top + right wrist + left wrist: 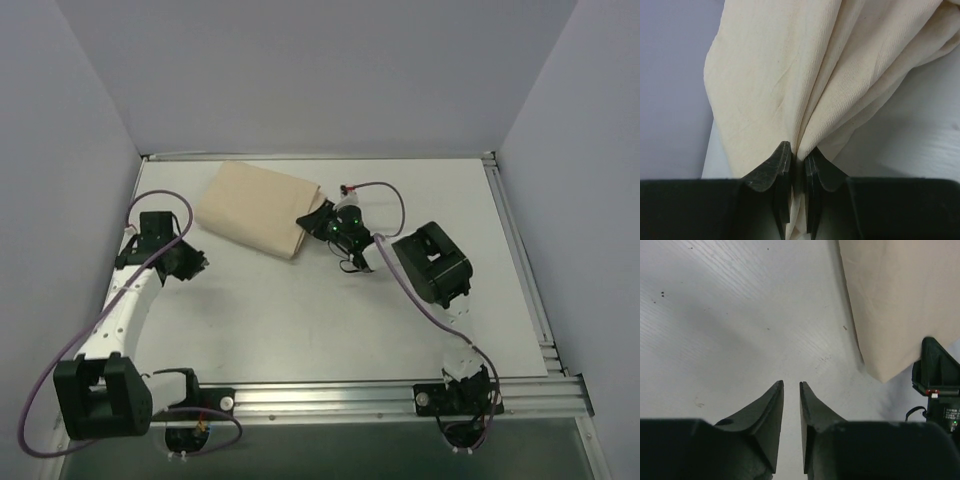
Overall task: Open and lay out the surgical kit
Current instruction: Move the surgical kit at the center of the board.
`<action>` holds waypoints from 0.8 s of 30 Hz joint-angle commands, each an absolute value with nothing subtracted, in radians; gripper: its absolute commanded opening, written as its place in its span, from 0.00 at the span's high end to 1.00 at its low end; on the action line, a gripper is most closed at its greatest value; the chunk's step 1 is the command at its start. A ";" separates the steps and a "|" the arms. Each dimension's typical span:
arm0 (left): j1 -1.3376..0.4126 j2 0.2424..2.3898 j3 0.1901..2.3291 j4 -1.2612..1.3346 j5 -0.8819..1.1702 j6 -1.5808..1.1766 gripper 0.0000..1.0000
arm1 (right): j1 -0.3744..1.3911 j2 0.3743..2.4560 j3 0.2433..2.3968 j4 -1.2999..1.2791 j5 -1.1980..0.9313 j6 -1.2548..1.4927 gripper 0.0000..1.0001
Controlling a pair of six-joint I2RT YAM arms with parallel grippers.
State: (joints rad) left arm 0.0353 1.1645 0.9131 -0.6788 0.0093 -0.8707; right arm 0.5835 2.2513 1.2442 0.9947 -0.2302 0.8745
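Note:
The surgical kit shows as a folded beige cloth wrap [255, 205] lying on the white table, left of centre at the back. My right gripper [312, 222] is at the wrap's right edge. In the right wrist view it [798, 147] is shut on a bunched fold of the cloth [790, 75], which rises away from the jaws. My left gripper [203, 262] hovers over bare table just left of the wrap's near corner. In its own view the left gripper [791, 384] has its jaws a narrow gap apart with nothing between them, and the wrap [900, 300] lies to the upper right.
Pale walls enclose the white table [330, 320] on three sides. An aluminium rail [400, 395] runs along the near edge and another [522, 260] along the right side. The right arm's body [432, 265] and its purple cable [385, 190] lie right of the wrap.

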 commanded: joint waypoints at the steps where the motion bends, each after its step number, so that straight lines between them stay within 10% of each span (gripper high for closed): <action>1: 0.011 1.241 0.914 -0.578 0.049 -0.900 0.74 | 0.549 2.102 1.019 1.109 -0.149 0.888 1.00; 7: -0.100 1.437 0.972 -0.529 0.011 -0.928 0.98 | 0.635 1.890 0.665 1.175 -0.115 0.933 1.00; 12: -0.164 1.645 1.083 -0.515 0.009 -0.919 0.98 | 0.756 1.770 0.526 1.114 -0.041 0.953 0.89; 18: -0.186 1.869 1.332 -0.586 -0.018 -0.833 0.98 | 0.871 1.594 0.476 0.897 0.036 0.901 0.19; 24: -0.193 2.047 1.550 -0.678 -0.043 -0.727 0.98 | 0.882 1.217 0.509 0.423 0.210 0.795 0.07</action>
State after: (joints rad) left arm -0.1871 1.9816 1.4395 -0.6304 -0.0170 -0.8070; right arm 0.8921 1.3773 0.4599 0.7078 0.0490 0.8680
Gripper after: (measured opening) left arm 0.031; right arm 0.923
